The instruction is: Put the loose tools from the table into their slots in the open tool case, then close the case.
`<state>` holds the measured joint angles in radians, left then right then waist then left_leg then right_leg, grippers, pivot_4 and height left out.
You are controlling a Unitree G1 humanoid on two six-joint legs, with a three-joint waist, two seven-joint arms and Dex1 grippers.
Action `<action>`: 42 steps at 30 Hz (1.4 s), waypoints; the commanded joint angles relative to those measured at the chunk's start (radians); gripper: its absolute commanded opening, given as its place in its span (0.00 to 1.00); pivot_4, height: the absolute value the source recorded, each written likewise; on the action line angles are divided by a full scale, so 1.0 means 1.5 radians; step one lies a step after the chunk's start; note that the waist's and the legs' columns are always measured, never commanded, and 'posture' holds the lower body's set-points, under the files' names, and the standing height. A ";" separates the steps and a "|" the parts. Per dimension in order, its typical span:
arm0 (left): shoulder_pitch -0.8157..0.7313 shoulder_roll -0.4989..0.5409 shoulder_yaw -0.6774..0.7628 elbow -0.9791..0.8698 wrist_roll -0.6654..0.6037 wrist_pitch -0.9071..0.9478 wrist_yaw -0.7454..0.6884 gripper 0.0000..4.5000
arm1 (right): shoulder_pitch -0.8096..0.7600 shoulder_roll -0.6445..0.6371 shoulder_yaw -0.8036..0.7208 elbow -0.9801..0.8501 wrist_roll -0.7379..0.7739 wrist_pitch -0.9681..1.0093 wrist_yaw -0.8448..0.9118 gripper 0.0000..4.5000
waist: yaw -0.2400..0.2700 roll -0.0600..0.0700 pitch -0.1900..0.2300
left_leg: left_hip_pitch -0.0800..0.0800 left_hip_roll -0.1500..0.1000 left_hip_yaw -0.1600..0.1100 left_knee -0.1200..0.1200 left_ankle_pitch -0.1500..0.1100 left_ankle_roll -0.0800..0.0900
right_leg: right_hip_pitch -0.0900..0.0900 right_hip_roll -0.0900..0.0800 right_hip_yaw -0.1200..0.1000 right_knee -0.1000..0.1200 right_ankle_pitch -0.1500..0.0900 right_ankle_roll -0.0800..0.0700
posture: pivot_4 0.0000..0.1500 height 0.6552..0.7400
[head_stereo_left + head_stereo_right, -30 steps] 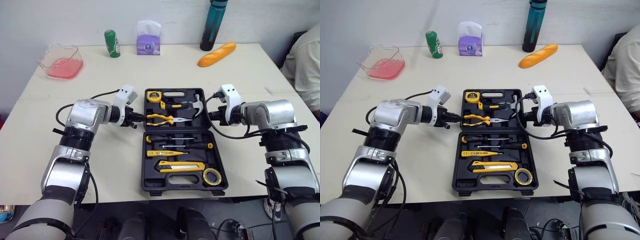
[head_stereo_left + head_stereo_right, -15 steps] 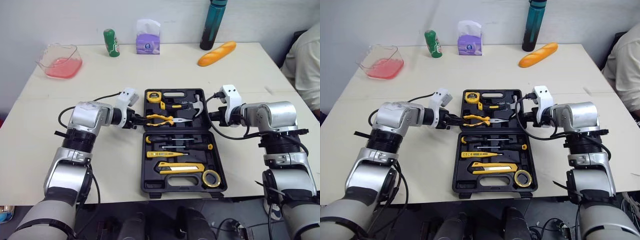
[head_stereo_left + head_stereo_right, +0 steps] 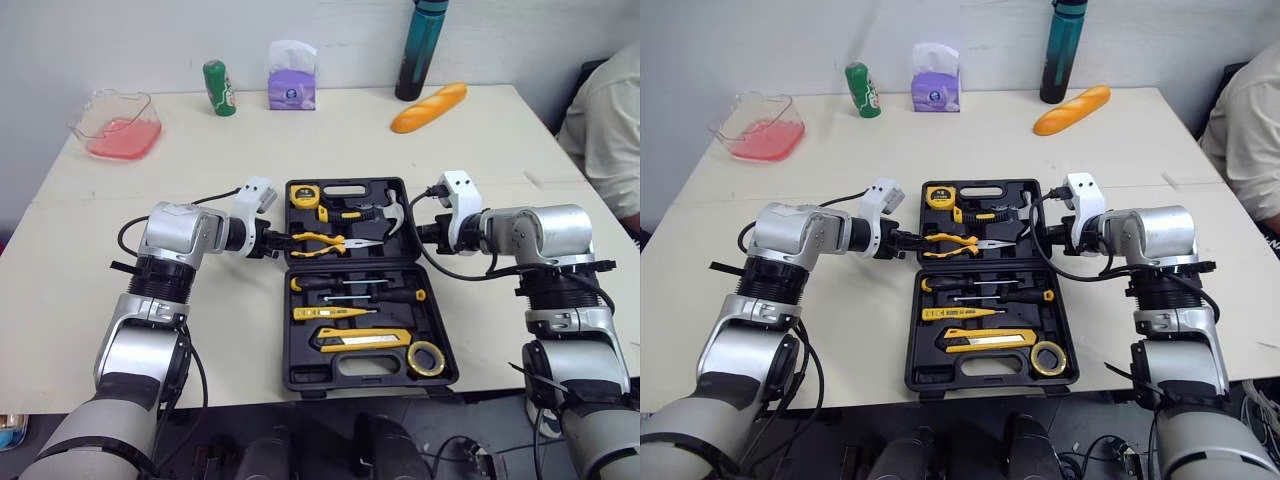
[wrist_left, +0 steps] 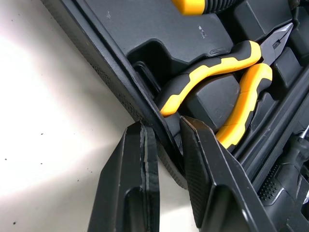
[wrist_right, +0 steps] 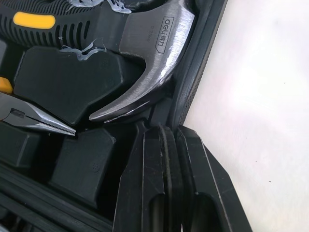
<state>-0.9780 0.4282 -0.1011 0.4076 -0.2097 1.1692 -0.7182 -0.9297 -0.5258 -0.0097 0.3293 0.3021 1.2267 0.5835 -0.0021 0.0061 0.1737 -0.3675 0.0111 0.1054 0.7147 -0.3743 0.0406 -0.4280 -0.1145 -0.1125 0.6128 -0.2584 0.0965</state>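
The black tool case (image 3: 352, 367) lies open in the middle of the table, its lid half at the far side. In its slots sit yellow pliers (image 3: 320, 240), a hammer (image 3: 385, 212), a tape measure (image 3: 304, 194), screwdrivers (image 3: 350, 284), a utility knife (image 3: 362, 338) and a tape roll (image 3: 427, 356). My left gripper (image 3: 280, 243) is at the lid's left rim. In the left wrist view its fingers (image 4: 140, 145) pinch that rim beside the pliers' handles (image 4: 212, 72). My right gripper (image 3: 420, 232) is shut on the lid's right rim, just by the hammer head (image 5: 149, 63).
Along the table's far side stand a pink bowl (image 3: 112, 125), a green can (image 3: 215, 87), a purple tissue pack (image 3: 292, 78), a dark bottle (image 3: 413, 50) and a bread roll (image 3: 428, 106). A person (image 3: 605, 120) sits at the right edge.
My left gripper has edged a little closer onto the lid's left rim. The right gripper has stayed at the right rim. The whole picture has shifted slightly.
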 commanded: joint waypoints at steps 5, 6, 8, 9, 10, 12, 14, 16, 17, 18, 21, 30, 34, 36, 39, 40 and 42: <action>0.049 -0.023 -0.043 -0.036 -0.017 -0.033 -0.030 0.09 | -0.013 0.010 -0.025 -0.029 0.017 0.002 -0.007 0.00 | 0.000 0.000 0.000 | 0.000 0.000 0.000 0.000 0.000 0.000 | 0.000 0.000 0.000 0.000 0.000 0.000 | 1.00 0.99; 0.050 -0.026 -0.038 -0.039 -0.020 -0.033 -0.028 0.09 | -0.014 0.011 -0.028 -0.030 0.017 0.002 -0.008 0.00 | 0.001 0.000 0.000 | 0.000 0.000 0.000 0.000 0.000 0.000 | 0.000 0.000 0.000 0.000 0.000 0.000 | 1.00 0.99; 0.030 -0.037 -0.004 -0.019 -0.021 -0.060 -0.008 0.09 | -0.023 0.020 -0.049 -0.040 0.024 -0.022 -0.010 0.00 | 0.001 0.000 0.000 | 0.000 0.000 0.000 0.000 0.000 0.000 | 0.000 0.000 0.000 0.000 0.000 0.000 | 1.00 0.99; 0.014 -0.044 0.021 0.001 -0.018 -0.090 0.009 0.09 | -0.027 0.023 -0.055 -0.047 0.025 -0.044 -0.009 0.00 | 0.001 0.000 0.000 | 0.000 0.000 0.000 0.000 0.000 0.000 | 0.000 0.000 0.000 0.000 0.000 0.000 | 1.00 0.99; 0.002 -0.049 0.037 0.016 -0.015 -0.112 0.020 0.09 | -0.030 0.025 -0.059 -0.050 0.025 -0.060 -0.008 0.00 | 0.002 0.000 0.000 | -0.001 0.000 0.000 0.000 0.000 0.000 | 0.000 0.000 0.000 0.000 0.000 0.000 | 1.00 0.99; -0.019 -0.055 0.062 0.047 -0.009 -0.166 0.034 0.08 | -0.031 0.024 -0.059 -0.057 0.022 -0.093 -0.004 0.00 | 0.001 0.000 0.000 | -0.001 0.000 0.000 0.000 0.000 0.000 | -0.001 -0.001 0.000 0.000 0.000 0.000 | 1.00 0.99; -0.046 -0.057 0.088 0.083 -0.004 -0.234 0.052 0.05 | -0.032 0.026 -0.069 -0.065 0.023 -0.127 -0.008 0.00 | 0.000 0.000 0.001 | -0.002 0.000 0.000 0.000 0.000 0.000 | -0.002 0.000 0.000 0.000 0.000 0.000 | 1.00 0.99; -0.065 -0.054 0.102 0.109 0.002 -0.301 0.064 0.03 | -0.032 0.029 -0.084 -0.076 0.023 -0.163 -0.016 0.00 | -0.002 0.000 0.002 | -0.004 0.000 0.001 -0.001 0.000 0.000 | -0.005 0.000 0.000 0.000 0.000 0.000 | 1.00 0.99; -0.064 -0.052 0.103 0.108 0.006 -0.338 0.061 0.00 | -0.025 0.028 -0.086 -0.086 0.019 -0.197 -0.017 0.00 | -0.002 0.000 0.002 | -0.006 0.000 0.002 -0.001 0.000 0.000 | -0.008 0.000 0.001 0.001 0.000 0.000 | 1.00 0.99; -0.061 -0.050 0.101 0.107 0.010 -0.369 0.058 0.00 | -0.018 0.025 -0.083 -0.096 0.012 -0.229 -0.015 0.00 | -0.002 0.001 0.003 | -0.008 0.000 0.003 -0.001 0.000 0.000 | -0.011 0.000 0.001 0.002 0.000 0.000 | 1.00 0.99; -0.032 -0.046 0.086 0.090 0.029 -0.450 0.050 0.00 | 0.028 0.012 -0.056 -0.134 -0.019 -0.339 -0.002 0.00 | -0.005 0.001 0.003 | -0.013 -0.001 0.004 -0.001 0.000 0.000 | -0.017 0.000 0.000 0.002 0.000 0.000 | 1.00 0.99; 0.147 -0.024 0.040 -0.040 0.111 -0.690 0.086 0.00 | 0.236 -0.009 0.005 -0.169 -0.175 -0.886 -0.001 0.00 | -0.013 0.000 0.003 | -0.013 -0.005 0.008 -0.004 0.001 0.001 | -0.018 -0.002 -0.002 0.002 0.000 0.000 | 1.00 0.99; 0.226 -0.009 0.073 -0.133 0.097 -0.688 0.112 0.10 | 0.307 -0.035 0.012 -0.147 -0.236 -1.098 -0.022 0.00 | -0.016 0.000 0.003 | -0.009 -0.001 0.008 -0.003 0.001 0.001 | -0.016 -0.002 0.000 0.003 0.000 0.000 | 1.00 0.99; 0.275 0.006 0.098 -0.222 0.063 -0.653 0.102 0.28 | 0.333 -0.047 -0.003 -0.179 -0.218 -1.150 -0.013 0.17 | -0.016 0.000 0.004 | -0.005 -0.001 0.009 -0.005 0.001 0.001 | -0.012 -0.002 0.001 0.003 0.000 0.000 | 1.00 0.99; 0.348 0.053 0.142 -0.364 -0.029 -0.533 0.050 0.58 | 0.378 -0.097 -0.019 -0.258 -0.205 -1.176 0.019 0.47 | -0.017 0.000 0.004 | -0.003 0.000 0.010 -0.007 0.001 0.001 | -0.011 -0.001 0.002 0.002 0.000 0.000 | 1.00 0.99; 0.375 0.076 0.158 -0.408 -0.065 -0.488 0.027 0.68 | 0.404 -0.118 -0.024 -0.293 -0.179 -1.157 0.043 0.58 | -0.017 -0.001 0.004 | -0.003 0.001 0.010 -0.007 0.001 0.001 | -0.011 -0.001 0.002 0.002 0.000 0.000 | 1.00 0.99; 0.450 0.161 0.214 -0.497 -0.171 -0.360 -0.045 0.87 | 0.503 -0.201 -0.050 -0.402 -0.060 -1.060 0.137 0.69 | -0.016 -0.001 0.004 | -0.002 0.002 0.009 -0.006 0.000 0.000 | -0.011 -0.001 0.004 0.002 0.000 -0.001 | 1.00 0.99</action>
<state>-0.3467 0.6075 0.1327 -0.2277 -0.3497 0.5115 -0.7127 -0.2350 -0.7713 -0.0233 -0.1570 0.0876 -0.4335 0.7055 -0.0263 0.0051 0.1796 -0.3705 0.0142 0.1185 0.7049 -0.3738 0.0409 -0.4436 -0.1167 -0.1064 0.6151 -0.2596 0.0942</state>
